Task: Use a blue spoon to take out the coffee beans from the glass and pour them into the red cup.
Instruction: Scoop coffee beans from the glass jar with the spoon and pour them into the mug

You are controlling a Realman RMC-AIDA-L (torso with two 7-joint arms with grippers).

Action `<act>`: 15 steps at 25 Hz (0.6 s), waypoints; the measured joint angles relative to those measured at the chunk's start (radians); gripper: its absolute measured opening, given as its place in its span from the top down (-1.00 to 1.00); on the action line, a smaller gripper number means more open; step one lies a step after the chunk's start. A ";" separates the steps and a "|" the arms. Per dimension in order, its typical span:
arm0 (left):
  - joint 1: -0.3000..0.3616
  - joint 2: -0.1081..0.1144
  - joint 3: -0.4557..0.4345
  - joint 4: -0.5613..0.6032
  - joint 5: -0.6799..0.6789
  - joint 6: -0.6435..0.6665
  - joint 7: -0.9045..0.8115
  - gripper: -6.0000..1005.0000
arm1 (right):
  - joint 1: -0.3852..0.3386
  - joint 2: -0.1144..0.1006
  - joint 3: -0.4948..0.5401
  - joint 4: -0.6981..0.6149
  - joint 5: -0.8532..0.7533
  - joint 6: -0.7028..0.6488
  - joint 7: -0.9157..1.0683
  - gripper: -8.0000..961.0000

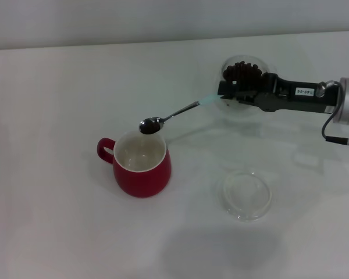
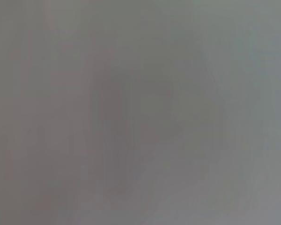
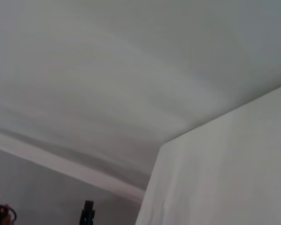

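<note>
One red cup (image 1: 141, 164), one glass (image 1: 242, 72) of many coffee beans (image 1: 240, 71), and one spoon (image 1: 173, 115). One flat clear dish (image 1: 247, 193) too. One hand (image 1: 227, 93) shows.

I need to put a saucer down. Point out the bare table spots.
Bare: table on the robot's left of the red cup, and the front strip below it and the clear dish. Crowded: around the glass, where the right gripper holds the blue spoon over the cup.

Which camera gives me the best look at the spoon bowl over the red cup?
The head view. It shows the blue spoon whole, its bowl holding coffee beans at the rim of the red cup, handle in the right tool. Both wrist views show none of it.
</note>
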 joint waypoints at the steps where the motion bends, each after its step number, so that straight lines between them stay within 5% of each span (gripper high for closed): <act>1: -0.001 0.000 0.000 0.000 0.000 0.000 0.000 -0.42 | 0.001 0.002 0.000 0.000 -0.001 0.000 -0.013 0.54; 15: -0.017 -0.003 0.000 -0.002 0.000 0.001 0.000 -0.42 | 0.004 0.025 -0.006 -0.002 -0.006 -0.002 -0.183 0.53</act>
